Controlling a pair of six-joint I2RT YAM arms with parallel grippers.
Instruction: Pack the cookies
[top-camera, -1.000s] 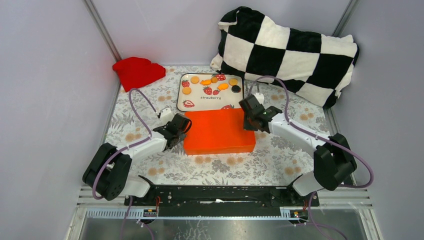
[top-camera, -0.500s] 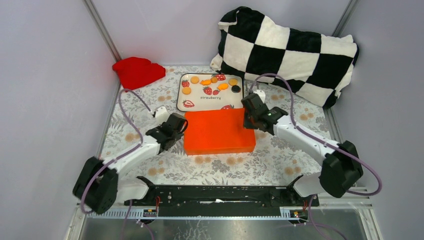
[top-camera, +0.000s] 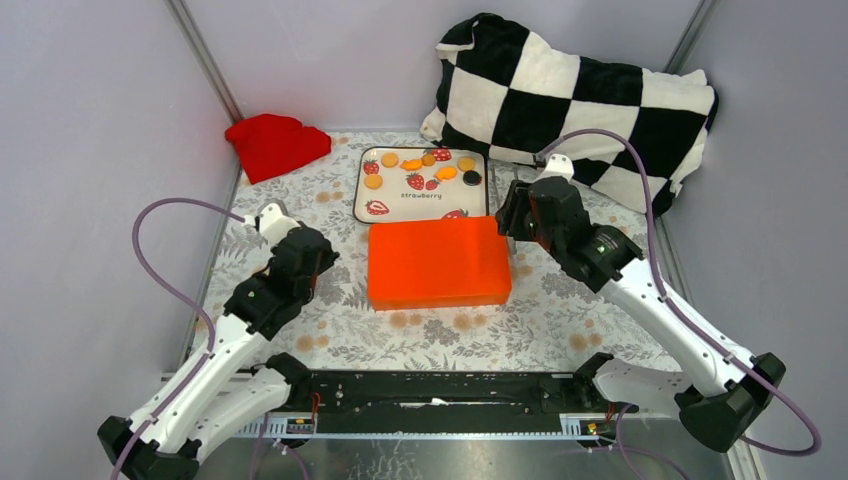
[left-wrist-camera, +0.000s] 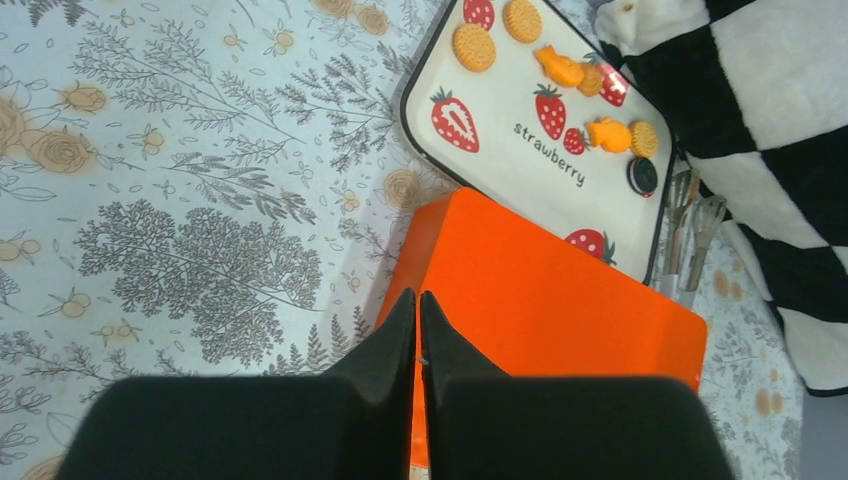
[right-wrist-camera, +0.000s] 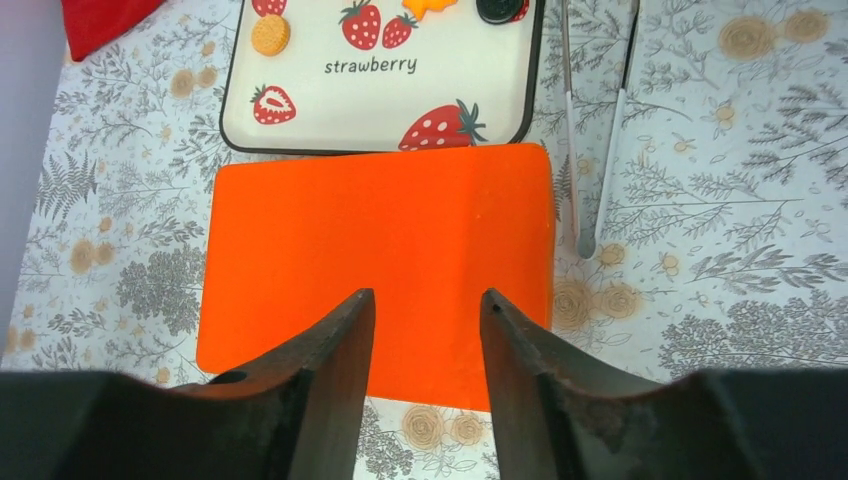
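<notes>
Several cookies lie on the white strawberry-print tray (top-camera: 400, 200) at the back: orange-yellow round ones (top-camera: 390, 159), orange fish-shaped ones (top-camera: 411, 164) and a black one (top-camera: 472, 177). They also show in the left wrist view (left-wrist-camera: 473, 47). A closed orange box (top-camera: 437, 262) sits just in front of the tray. My left gripper (top-camera: 320, 262) is shut and empty, raised to the left of the box (left-wrist-camera: 560, 320). My right gripper (top-camera: 512, 215) is open and empty, raised over the box's right end (right-wrist-camera: 400, 230).
Metal tongs (right-wrist-camera: 600, 150) lie on the floral cloth right of the tray and box. A red cloth (top-camera: 275, 143) sits at the back left. A black-and-white checkered pillow (top-camera: 580, 100) fills the back right. Walls close in both sides.
Both grippers have lifted and drawn away from the sides of the orange box: the left one moved left, the right one moved up and to the right. The box has stayed put.
</notes>
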